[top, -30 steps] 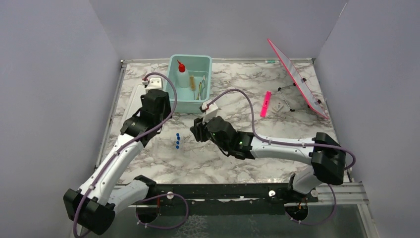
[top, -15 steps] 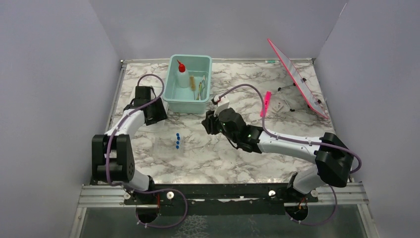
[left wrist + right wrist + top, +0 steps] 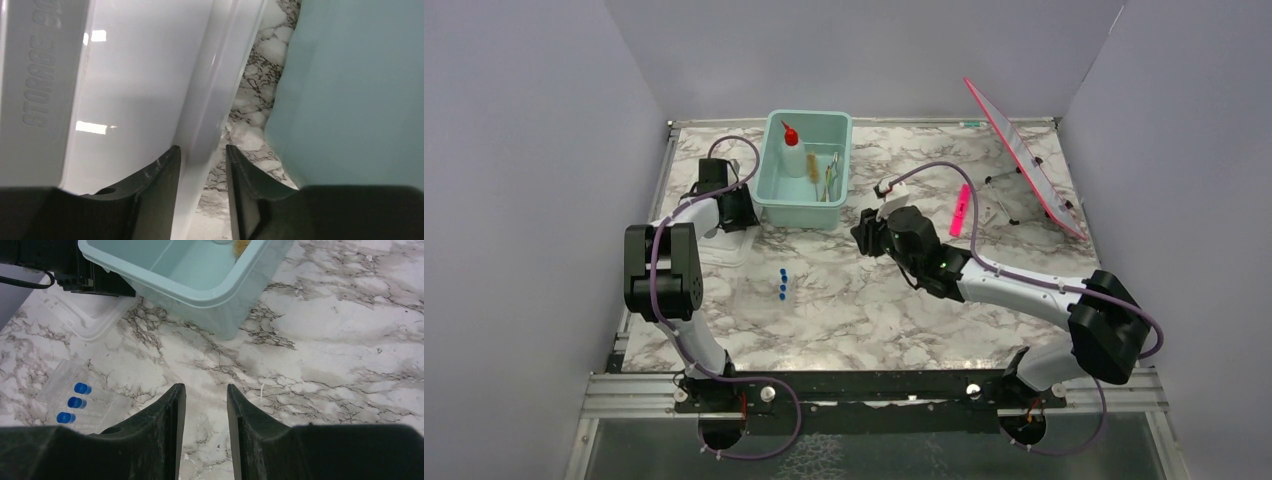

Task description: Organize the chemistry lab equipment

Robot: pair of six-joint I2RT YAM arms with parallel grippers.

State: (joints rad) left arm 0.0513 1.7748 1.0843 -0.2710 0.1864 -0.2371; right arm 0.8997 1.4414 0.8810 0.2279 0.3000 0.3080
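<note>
Lid (image 3: 716,243), white and flat, lay at the far left of the counter (image 3: 854,310), just beside the tub (image 3: 809,212). The left fingers (image 3: 155,175) sat one on each side of the lid's raised edge, low in the gap between lid and tub. I could not tell if they were pinching the edge or only sitting around it.

A bit nearer the arms, four vials (image 3: 782,284) with blue caps lay in a short row on the counter, on a clear holder, well apart from the tub.

The tub was teal and stood near the back. A bottle (image 3: 793,150) with a red tip stood upright in its left part. Tongs (image 3: 832,175) leaned in its right part.

The right fingers (image 3: 160,415) hung over bare counter, just right of the tub's near corner. They were spread apart with nothing between them.

Further right, a pink strip (image 3: 962,210) lay flat on the counter. A pink board (image 3: 1024,160) leaned on a small stand at the far right.
</note>
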